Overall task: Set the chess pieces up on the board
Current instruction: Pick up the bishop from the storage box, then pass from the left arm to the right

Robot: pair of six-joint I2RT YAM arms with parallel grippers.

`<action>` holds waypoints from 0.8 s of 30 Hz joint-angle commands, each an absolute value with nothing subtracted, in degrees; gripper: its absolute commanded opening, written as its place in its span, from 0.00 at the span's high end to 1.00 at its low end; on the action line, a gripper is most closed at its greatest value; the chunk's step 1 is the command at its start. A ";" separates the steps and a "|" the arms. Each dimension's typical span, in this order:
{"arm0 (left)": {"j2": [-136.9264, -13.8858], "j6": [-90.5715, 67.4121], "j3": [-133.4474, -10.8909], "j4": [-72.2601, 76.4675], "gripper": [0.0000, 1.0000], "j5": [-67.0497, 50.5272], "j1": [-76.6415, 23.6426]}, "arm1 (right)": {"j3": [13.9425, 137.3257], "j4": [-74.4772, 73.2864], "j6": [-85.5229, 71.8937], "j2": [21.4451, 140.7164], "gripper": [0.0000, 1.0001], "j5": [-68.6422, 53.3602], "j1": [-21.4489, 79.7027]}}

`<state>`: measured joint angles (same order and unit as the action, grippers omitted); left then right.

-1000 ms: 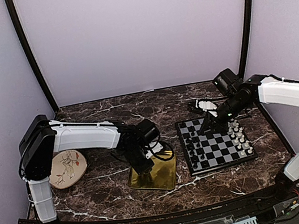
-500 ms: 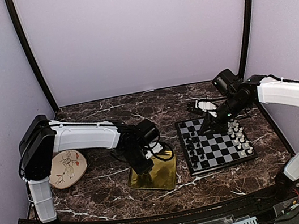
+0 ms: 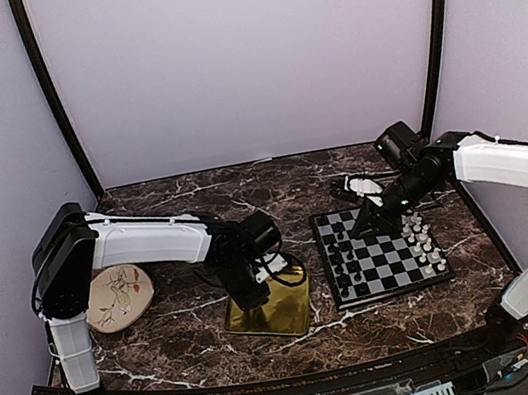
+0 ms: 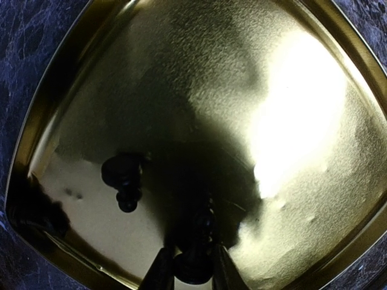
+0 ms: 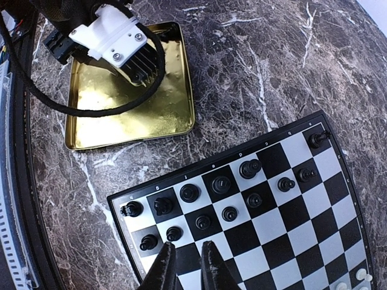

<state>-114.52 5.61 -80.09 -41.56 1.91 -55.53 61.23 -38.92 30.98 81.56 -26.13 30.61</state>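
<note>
The board lies right of centre. Black chess pieces stand in its two rows nearest the tray, and white chess pieces line its right side. My right gripper hovers over the black side's near corner, its fingers a narrow gap apart with nothing between them. My left gripper reaches down into the gold tray, its fingers pressed on either side of a black chess piece. Another black piece lies in the tray to the left.
The gold tray sits on the dark marble table between the arms, just left of the board. A round floral plate rests at the far left, by the left arm's base. Purple walls close in the sides and back.
The left gripper's fingers have closed in on the black piece in the tray. The right arm has barely moved above the board.
</note>
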 commanded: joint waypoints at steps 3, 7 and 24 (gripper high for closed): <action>-107.52 5.52 -78.35 -40.12 0.83 1.05 -55.72 | 68.44 -37.00 25.50 80.99 0.84 -27.17 27.98; -102.62 3.95 -77.42 -33.07 0.83 0.12 -55.75 | 75.13 -36.45 20.02 82.52 0.79 -30.26 25.43; -91.86 -6.59 -65.66 -2.05 0.81 -3.54 -55.81 | 86.60 -41.81 7.43 101.87 0.59 -56.49 31.28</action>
